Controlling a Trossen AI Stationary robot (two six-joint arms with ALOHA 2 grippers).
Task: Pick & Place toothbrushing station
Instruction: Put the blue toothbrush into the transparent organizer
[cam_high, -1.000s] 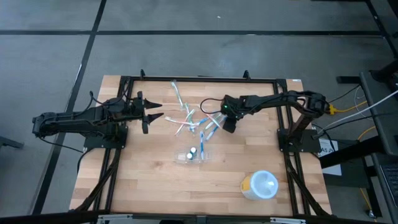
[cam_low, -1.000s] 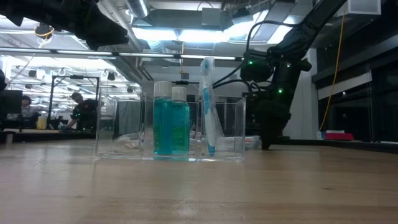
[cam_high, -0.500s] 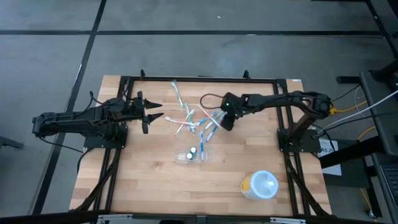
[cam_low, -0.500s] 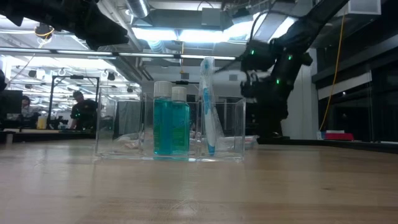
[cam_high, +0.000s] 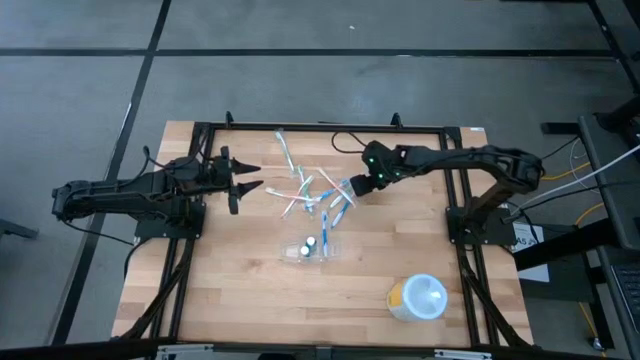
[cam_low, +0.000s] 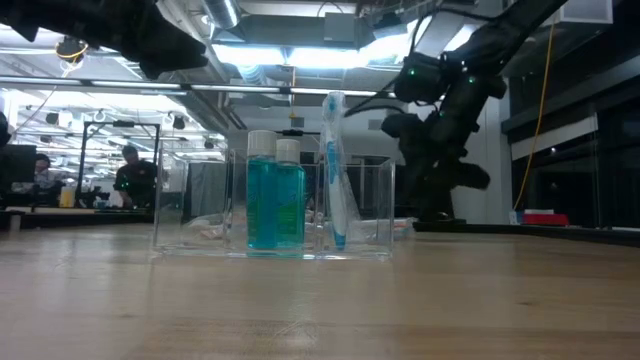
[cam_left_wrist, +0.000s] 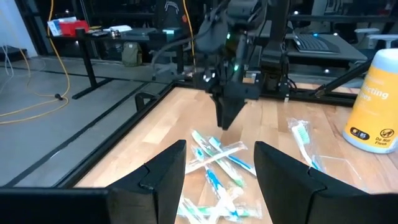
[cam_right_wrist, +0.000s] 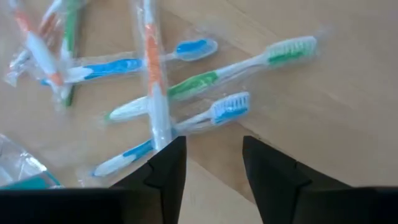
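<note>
The toothbrushing station (cam_high: 312, 248), a clear rectangular holder, stands on its base near the table's middle. In the low view, two teal bottles (cam_low: 275, 205) and one wrapped toothbrush (cam_low: 334, 170) stand upright in it. Loose wrapped toothbrushes (cam_high: 318, 195) lie flat on the wood just beyond it. My right gripper (cam_high: 352, 190) hovers open above the right end of that heap, slanting down, with nothing between its fingers (cam_right_wrist: 169, 168). My left gripper (cam_high: 250, 185) waits open at the heap's left, pointing level toward it (cam_left_wrist: 217, 174).
A round white and yellow container (cam_high: 418, 297) stands at the near right of the table. The black frame rail (cam_high: 320, 127) runs along the far edge. Bare wood lies to the holder's left and along the near edge.
My right gripper has risen off the table beside the toothbrush heap and rolled about its own axis, drawing slightly toward the far right. The toothbrushes and the holder have stayed where they were.
</note>
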